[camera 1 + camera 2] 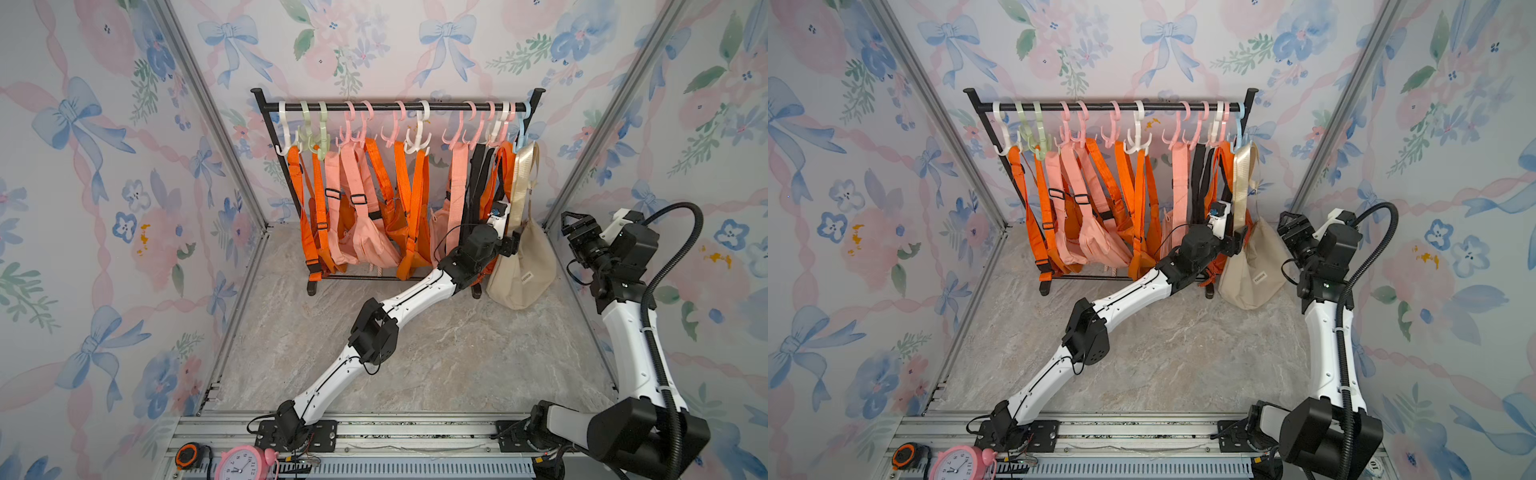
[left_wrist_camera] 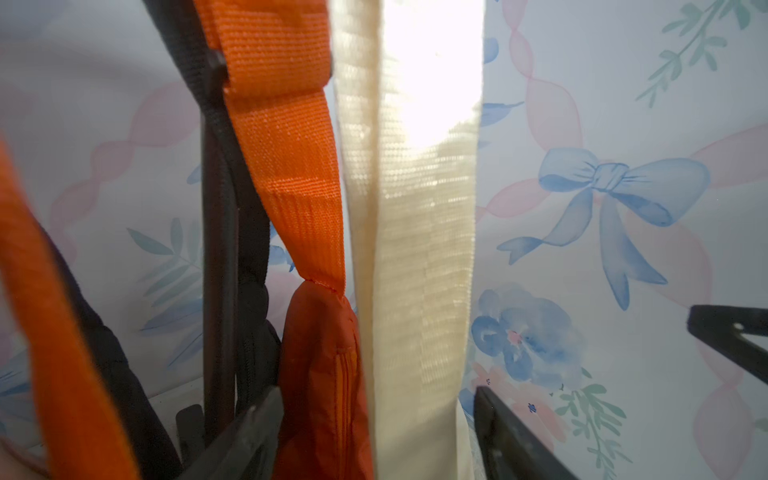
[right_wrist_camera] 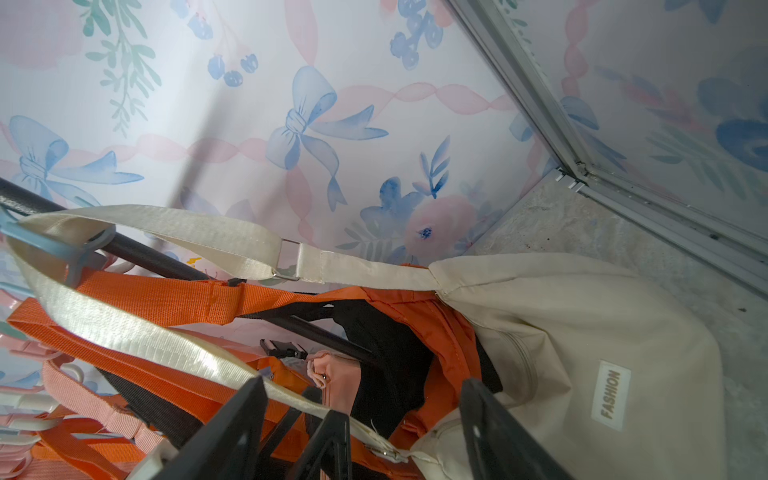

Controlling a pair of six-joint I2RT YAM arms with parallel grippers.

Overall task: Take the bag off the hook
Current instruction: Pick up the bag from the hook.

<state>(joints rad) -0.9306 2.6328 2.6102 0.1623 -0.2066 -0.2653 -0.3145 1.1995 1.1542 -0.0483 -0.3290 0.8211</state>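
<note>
Bag [image 1: 521, 270] — cream — hangs from blue hook [image 1: 524, 124] at rack [image 1: 399, 107] end nearest right arm, strap [image 1: 523, 183] running vertical. Left gripper [image 2: 376, 392] nearer: jaws apart, straddling strap low down, not yet pinching. Right gripper [image 1: 573, 224] agape too, just past rack end, clear of bag.

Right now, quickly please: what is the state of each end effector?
Left end effector: open, jaws either side of the cream strap.
Right end effector: open, holding nothing.
</note>
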